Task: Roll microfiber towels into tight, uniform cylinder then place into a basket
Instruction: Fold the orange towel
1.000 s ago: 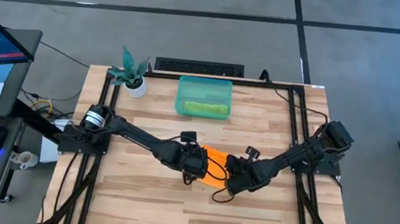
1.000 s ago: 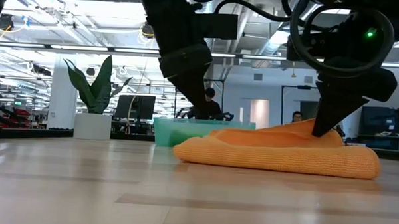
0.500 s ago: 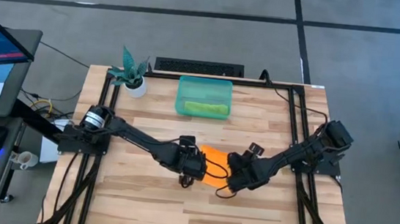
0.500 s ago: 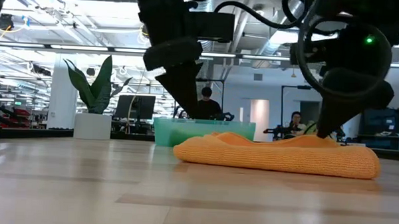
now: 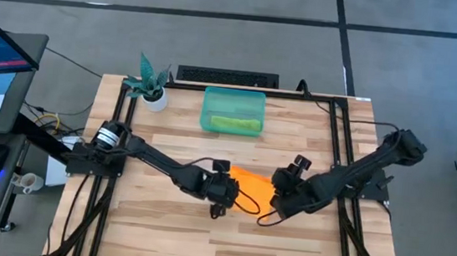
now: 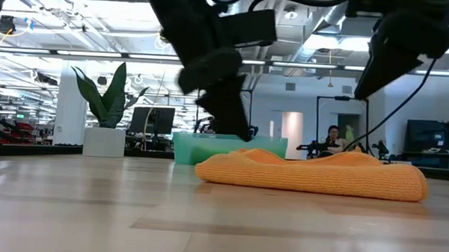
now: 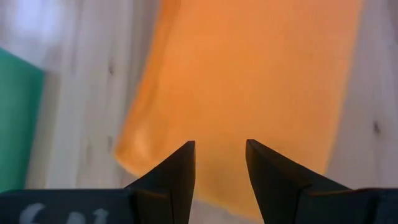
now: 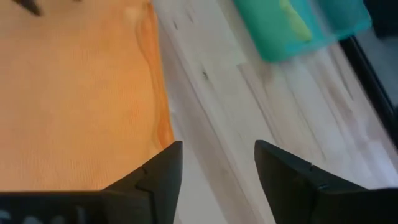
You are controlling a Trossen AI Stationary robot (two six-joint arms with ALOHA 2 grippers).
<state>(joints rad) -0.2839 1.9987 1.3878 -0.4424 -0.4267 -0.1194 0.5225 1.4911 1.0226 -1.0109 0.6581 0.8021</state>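
Observation:
The orange towel lies folded in a flat, thick band on the middle of the wooden table. My left gripper is open and hovers slanting down just over the towel's left end. My right gripper is open too, raised well above the towel's right end, its fingers over the towel's edge. The teal basket stands at the far side of the table. The lime green towel lies inside it.
A white pot with a teal plant stands at the far left corner. A dark bar lies behind the basket. Black frame rails run along both sides. Bare wood stretches toward the near edge.
My right gripper has let go of the orange towel's right end, risen clear and drawn back toward the table's right edge. The towel part it had pulled up has sunk flat. My left gripper has tipped and now slants toward the towel's left end.

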